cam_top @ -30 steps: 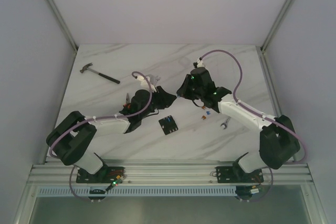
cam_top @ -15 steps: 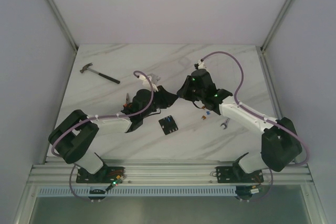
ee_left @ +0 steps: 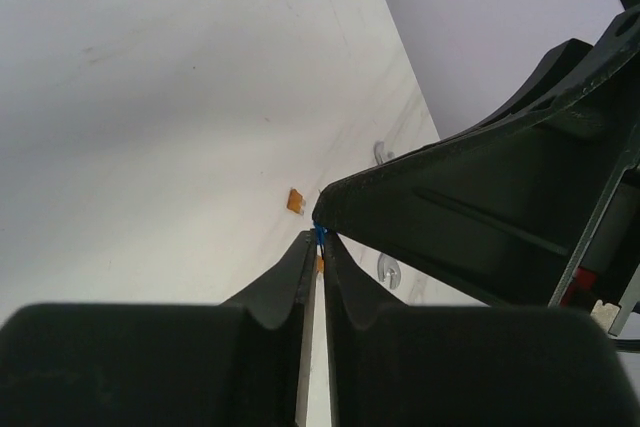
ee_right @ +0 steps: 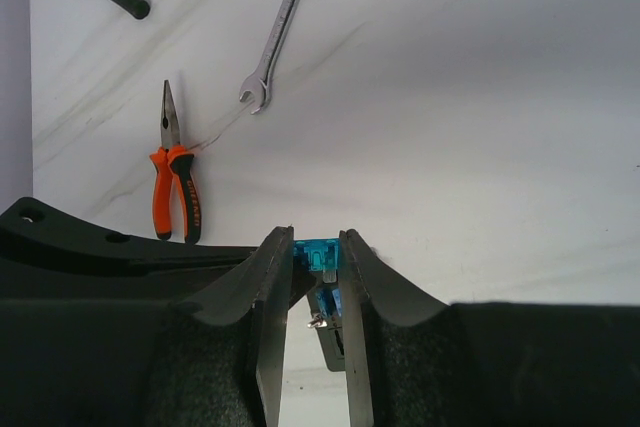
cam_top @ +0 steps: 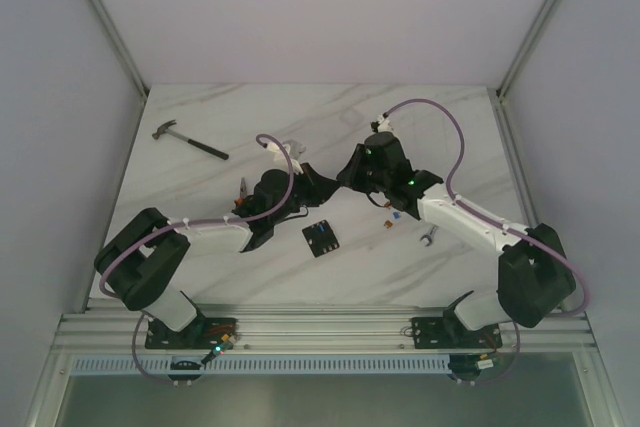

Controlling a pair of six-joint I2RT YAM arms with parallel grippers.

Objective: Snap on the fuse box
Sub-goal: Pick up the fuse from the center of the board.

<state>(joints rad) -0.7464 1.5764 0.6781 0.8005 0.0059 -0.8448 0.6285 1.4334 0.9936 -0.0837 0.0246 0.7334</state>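
Observation:
The fuse box (cam_top: 320, 238), a small black block with blue fuses in its slots, lies flat on the marble table in front of both grippers. Part of it shows between the right fingers in the right wrist view (ee_right: 331, 327). My left gripper (cam_top: 323, 185) and right gripper (cam_top: 345, 175) meet tip to tip above the table, behind the box. The right gripper (ee_right: 318, 247) is shut on a small blue fuse (ee_right: 320, 252). The left gripper (ee_left: 320, 237) is closed to a thin gap with the same blue fuse (ee_left: 319, 236) pinched at its tips, against the right gripper's finger.
A hammer (cam_top: 190, 142) lies at the back left. Orange-handled pliers (ee_right: 178, 187) and a long wrench (ee_right: 280, 32) lie behind the left arm. A small wrench (cam_top: 427, 237) and loose fuses (cam_top: 390, 217) lie under the right arm. An amber fuse (ee_left: 295, 201) lies on the table.
The left gripper has edged right toward the right gripper, and their tips now touch. The right arm shifted slightly. The fuse box has not moved.

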